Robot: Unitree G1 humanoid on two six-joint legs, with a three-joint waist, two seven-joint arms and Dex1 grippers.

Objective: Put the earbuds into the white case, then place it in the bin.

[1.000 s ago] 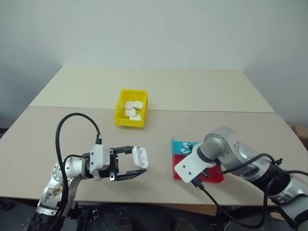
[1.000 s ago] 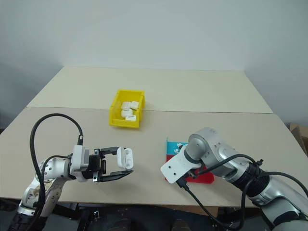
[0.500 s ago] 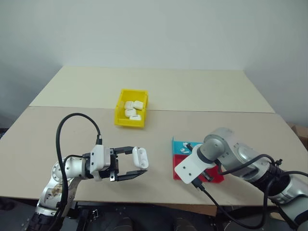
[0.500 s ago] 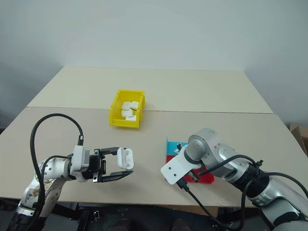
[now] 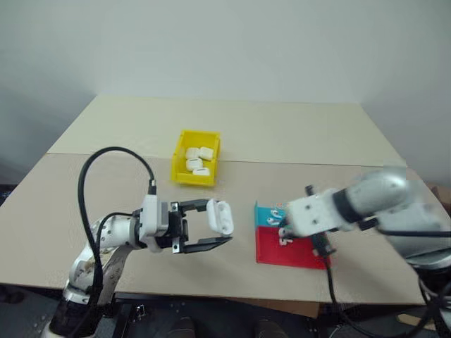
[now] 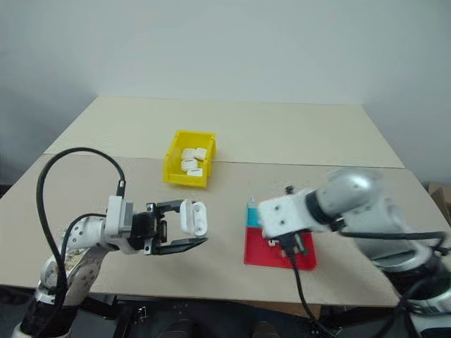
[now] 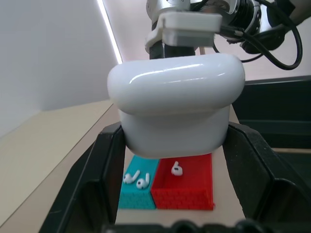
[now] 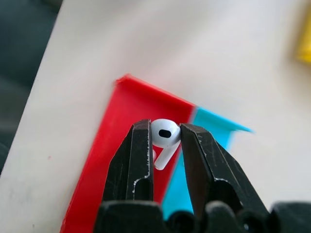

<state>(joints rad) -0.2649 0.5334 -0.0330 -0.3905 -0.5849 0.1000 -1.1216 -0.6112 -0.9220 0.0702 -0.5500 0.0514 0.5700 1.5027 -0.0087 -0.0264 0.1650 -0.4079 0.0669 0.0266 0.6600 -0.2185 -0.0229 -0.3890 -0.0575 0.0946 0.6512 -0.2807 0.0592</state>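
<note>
My left gripper [image 5: 220, 222] is shut on the white case [image 5: 221, 216], held above the table at the front left; up close the case [image 7: 175, 104] sits between the two black fingers. Over the seam between the red tray [image 8: 104, 160] and the blue tray [image 8: 216, 127], my right gripper [image 8: 166, 132] is shut on one earbud [image 8: 164, 132], lifted clear of the trays. Two more earbuds [image 7: 136, 178] lie in the blue tray [image 5: 266, 213] and one earbud [image 7: 176, 169] lies in the red tray [image 5: 282, 252]. The yellow bin [image 5: 193, 179] stands further back on the table.
Several white cases [image 5: 196, 159] lie inside the bin. The two shallow trays sit side by side at the front right, close under the right arm. A black cable [image 5: 106, 165] loops up from the left arm. Bare tabletop lies between the two grippers.
My right gripper has risen from the red tray with an earbud pinched in it, and its wrist has turned. The left gripper has lifted the case slightly and moved it right.
</note>
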